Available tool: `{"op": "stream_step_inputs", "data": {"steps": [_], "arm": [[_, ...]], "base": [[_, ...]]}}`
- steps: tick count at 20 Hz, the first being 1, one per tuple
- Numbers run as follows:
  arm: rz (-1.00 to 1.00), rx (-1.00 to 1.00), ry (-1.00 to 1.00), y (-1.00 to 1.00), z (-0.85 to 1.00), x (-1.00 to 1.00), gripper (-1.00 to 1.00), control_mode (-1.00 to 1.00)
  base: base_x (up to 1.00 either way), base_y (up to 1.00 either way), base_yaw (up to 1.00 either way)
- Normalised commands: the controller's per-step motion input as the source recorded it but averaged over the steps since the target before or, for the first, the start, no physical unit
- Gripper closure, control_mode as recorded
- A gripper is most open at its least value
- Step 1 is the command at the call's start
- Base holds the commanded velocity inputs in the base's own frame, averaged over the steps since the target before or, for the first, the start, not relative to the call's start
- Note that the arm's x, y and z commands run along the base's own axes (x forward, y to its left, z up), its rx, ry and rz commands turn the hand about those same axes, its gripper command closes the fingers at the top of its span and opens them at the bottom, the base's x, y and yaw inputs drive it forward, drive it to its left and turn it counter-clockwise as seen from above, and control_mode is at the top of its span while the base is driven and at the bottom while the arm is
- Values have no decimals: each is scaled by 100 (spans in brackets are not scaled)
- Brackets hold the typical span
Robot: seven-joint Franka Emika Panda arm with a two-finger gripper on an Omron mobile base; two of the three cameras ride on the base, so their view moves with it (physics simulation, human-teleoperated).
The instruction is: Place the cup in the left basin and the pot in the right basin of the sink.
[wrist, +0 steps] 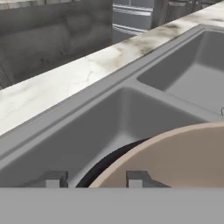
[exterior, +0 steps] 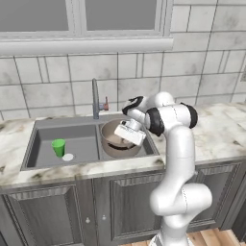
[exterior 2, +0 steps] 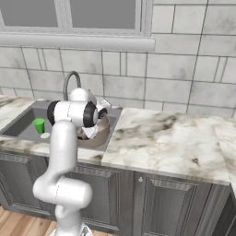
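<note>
A: Where's the cup?
B: Upright in the left basin, the drain at its five o'clock.
A: And the pot?
B: In the right basin of the sink, to the right of the faucet.
A: The gripper?
B: Fingers spread, straddling the pot's rim at six o'clock in the hand view; whether they touch it, I cannot tell.

Arm upright from base, elbow bent, forearm reaching left and down. Gripper tilted low, fingertips apart with clear gap, the pot's rim between them.
</note>
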Motion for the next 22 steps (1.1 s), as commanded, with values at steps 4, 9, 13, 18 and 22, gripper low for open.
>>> {"op": "stream_step_inputs", "data": {"steps": [4, 9, 13, 18, 22], "arm": [[9, -8, -3, 13, -4, -6, -100, -100], [3, -21, -12, 6, 39, -22, -100, -100], [0, -24, -13, 0, 52, -22, -100, -100], [0, -23, -12, 0, 46, -29, -100, -100], [1, -20, -12, 0, 29, -26, -100, -100]], "base": [[0, 0, 0], [0, 0, 0], [0, 0, 0], [0, 0, 0], [0, 0, 0]]}}
